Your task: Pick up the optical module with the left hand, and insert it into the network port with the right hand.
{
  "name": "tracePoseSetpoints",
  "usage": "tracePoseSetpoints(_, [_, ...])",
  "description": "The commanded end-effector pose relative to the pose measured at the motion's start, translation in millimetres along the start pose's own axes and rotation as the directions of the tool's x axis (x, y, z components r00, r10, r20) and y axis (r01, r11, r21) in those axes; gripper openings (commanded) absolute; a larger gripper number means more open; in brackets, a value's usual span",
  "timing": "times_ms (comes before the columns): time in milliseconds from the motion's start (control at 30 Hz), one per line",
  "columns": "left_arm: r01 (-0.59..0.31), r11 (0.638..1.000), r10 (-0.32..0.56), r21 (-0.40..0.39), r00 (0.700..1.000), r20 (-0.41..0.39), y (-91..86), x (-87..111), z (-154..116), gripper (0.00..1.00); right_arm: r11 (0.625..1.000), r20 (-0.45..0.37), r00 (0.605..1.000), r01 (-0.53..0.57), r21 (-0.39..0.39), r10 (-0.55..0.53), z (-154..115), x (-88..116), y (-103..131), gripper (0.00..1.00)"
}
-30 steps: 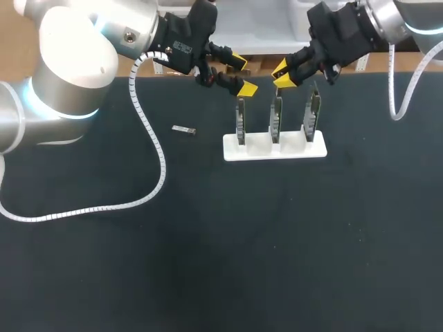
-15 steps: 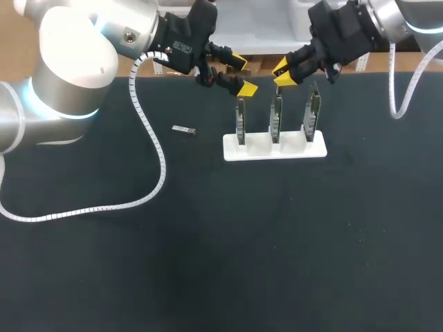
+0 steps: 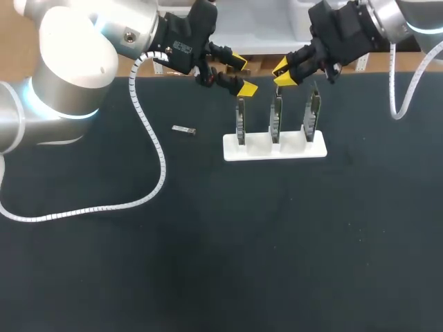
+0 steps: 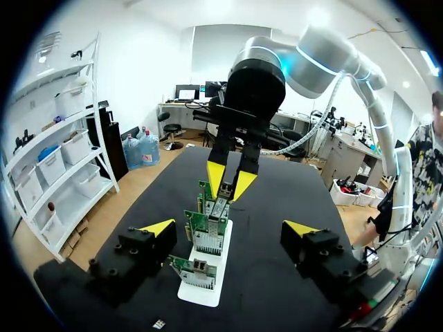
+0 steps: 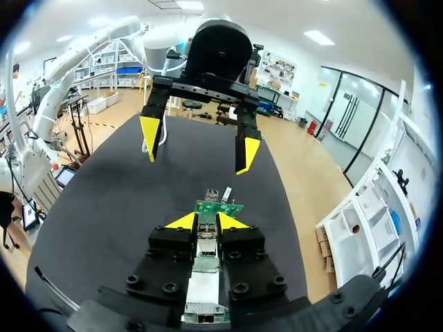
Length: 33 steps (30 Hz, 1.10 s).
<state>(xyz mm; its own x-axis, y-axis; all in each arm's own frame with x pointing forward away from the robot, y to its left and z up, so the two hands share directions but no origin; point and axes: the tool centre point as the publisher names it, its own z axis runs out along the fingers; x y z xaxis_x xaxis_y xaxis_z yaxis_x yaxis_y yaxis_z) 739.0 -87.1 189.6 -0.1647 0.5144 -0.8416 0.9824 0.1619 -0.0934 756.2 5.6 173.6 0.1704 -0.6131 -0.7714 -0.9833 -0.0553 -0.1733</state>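
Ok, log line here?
left claw open | right claw shut on silver metal module over middle green card | another module on black table

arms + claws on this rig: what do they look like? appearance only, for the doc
Left arm and right arm are silver-white with rounded joints, glowing light-blue rings and black wrists. White spiral-wrapped cables trail from them: left cable, right cable. Left claw and right claw are blocky, black and bolted, ending in bright yellow wedges.

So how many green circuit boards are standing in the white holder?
3. All stand upright in the white plastic holder: the left green circuit board, the middle one nearest the right gripper, and the right one. None looks hidden.
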Motion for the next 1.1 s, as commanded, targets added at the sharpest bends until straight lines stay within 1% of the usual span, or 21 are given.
tracePoseSetpoints(33, [0.003, 1.0, -0.003, -0.003, 1.0, -0.006, -0.6, -1.0, 0.0, 1.0, 1.0, 0.001, 1.0, -0.002, 0.006, 0.002, -1.4, 0.1, 4.5, 0.0])
tracePoseSetpoints(467, [0.003, 1.0, -0.003, -0.003, 1.0, -0.006, -0.6, -1.0, 0.0, 1.0, 1.0, -0.006, 1.0, -0.021, -0.015, 0.021, 4.2, 6.4, 5.5, 0.0])
tracePoseSetpoints(667, [0.003, 1.0, -0.003, -0.003, 1.0, -0.006, -0.6, -1.0, 0.0, 1.0, 1.0, 0.005, 1.0, -0.008, -0.012, 0.009, 2.5, 0.6, 4.3, 0.0])
tracePoseSetpoints(1100, [0.003, 1.0, -0.003, -0.003, 1.0, -0.006, -0.6, -1.0, 0.0, 1.0, 1.0, -0.001, 1.0, -0.008, -0.015, 0.008, 5.7, 2.0, 3.5, 0.0])
